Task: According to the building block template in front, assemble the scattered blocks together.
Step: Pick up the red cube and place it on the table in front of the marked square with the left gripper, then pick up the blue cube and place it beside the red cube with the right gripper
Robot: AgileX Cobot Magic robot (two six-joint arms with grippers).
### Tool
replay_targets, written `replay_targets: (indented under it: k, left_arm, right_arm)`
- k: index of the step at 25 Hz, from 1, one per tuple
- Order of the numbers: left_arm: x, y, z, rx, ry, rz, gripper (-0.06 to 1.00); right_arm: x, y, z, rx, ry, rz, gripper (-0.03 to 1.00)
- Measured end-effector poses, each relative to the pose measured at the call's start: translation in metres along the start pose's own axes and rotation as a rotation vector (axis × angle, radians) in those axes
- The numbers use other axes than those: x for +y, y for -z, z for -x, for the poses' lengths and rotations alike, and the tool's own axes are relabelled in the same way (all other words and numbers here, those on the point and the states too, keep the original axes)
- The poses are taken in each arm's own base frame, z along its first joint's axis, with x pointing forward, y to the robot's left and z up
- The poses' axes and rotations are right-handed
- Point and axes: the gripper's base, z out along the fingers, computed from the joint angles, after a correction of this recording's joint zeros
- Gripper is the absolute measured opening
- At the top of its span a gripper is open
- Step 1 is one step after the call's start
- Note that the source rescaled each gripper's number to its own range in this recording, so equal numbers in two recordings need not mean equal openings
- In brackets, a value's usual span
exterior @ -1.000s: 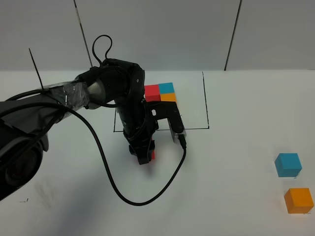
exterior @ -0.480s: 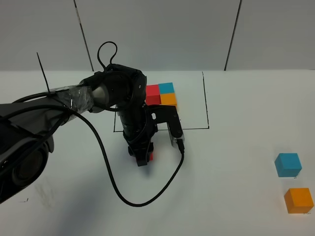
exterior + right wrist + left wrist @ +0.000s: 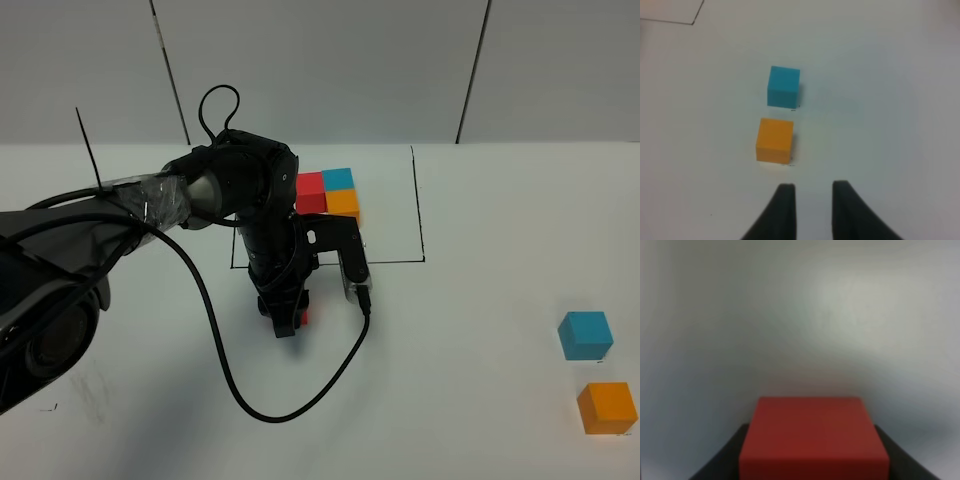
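The red block [image 3: 812,437] is clamped in the left jaws at the desk [image 3: 470,320] centre, while the blue block [image 3: 585,334] and orange block [image 3: 607,407] are located by its right edge, ahead of the slightly parted right jaws.

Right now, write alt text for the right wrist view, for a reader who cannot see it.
The right gripper is open, its two dark fingers apart with nothing between them, over a white table. Ahead of it sit an orange cube and, just beyond it and not touching, a teal-blue cube. Farther off, a corner of a thin black drawn line shows.
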Motion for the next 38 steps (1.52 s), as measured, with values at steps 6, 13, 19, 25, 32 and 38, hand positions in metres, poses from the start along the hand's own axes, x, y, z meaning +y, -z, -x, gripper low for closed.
replay_targets:
  k: [6,13,19,25,32,38]
  left_arm:
    - [0.0,0.0,0.0,-0.001,-0.003,-0.001,0.0]
    - [0.0,0.0,0.001,-0.006,0.0,-0.005,0.0]
    - [-0.002,0.0,0.002,-0.011,0.027,-0.014,0.38]
    - [-0.014,0.0,0.016,0.002,-0.004,-0.01,0.69]
    - [-0.024,0.036,0.042,0.086,-0.054,0.123,0.72]
    - [-0.017,0.096,0.047,0.056,0.011,0.259,0.73]
  right_arm:
    - [0.0,0.0,0.0,0.0,0.0,0.0,0.0]
    - [0.0,0.0,0.0,0.0,0.0,0.0,0.0]
    - [0.0,0.0,0.0,0.0,0.0,0.0,0.0]
    - [0.0,0.0,0.0,0.0,0.0,0.0,0.0]
    - [0.0,0.0,0.0,0.0,0.0,0.0,0.0]
    - [0.0,0.0,0.0,0.0,0.0,0.0,0.0]
